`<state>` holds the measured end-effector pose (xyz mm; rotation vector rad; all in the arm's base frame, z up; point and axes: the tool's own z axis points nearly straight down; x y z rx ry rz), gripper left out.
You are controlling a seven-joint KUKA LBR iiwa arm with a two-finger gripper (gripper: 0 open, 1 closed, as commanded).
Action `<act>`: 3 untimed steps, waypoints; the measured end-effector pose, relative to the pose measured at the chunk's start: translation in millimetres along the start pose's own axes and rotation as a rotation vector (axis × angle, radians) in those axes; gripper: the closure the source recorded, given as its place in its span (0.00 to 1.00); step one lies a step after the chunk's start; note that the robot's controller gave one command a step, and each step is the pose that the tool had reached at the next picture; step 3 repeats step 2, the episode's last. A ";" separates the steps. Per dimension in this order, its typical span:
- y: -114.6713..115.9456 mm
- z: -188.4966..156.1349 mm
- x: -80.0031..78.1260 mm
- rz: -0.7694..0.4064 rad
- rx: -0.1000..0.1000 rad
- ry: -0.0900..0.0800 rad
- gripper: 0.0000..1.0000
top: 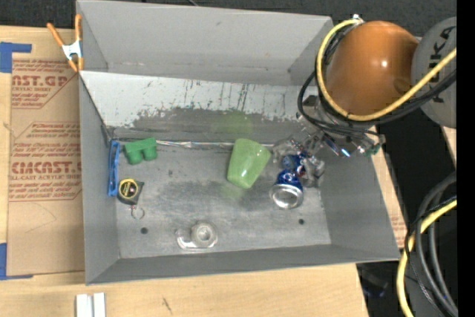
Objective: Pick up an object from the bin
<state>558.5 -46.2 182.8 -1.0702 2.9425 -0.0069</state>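
Your tool (303, 157) is low in the right part of the grey bin (223, 41), under the arm's orange cover (369, 69). It sits at the upper end of a small blue can (287, 186), which lies tilted on the bin floor with its silver end towards you. You cannot tell whether the tool is open or closed, nor whether it grips the can.

Just left of the can you see a pale green cup (247, 162) lying on its side. Well apart, at the left wall, are a green block (139, 151), a blue strip (113, 168) and a small yellow tape measure (128, 190). A clear round piece (198, 235) lies near the front edge.
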 end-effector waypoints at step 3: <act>10.8 -40.2 1.2 0.159 -0.001 0.001 1.00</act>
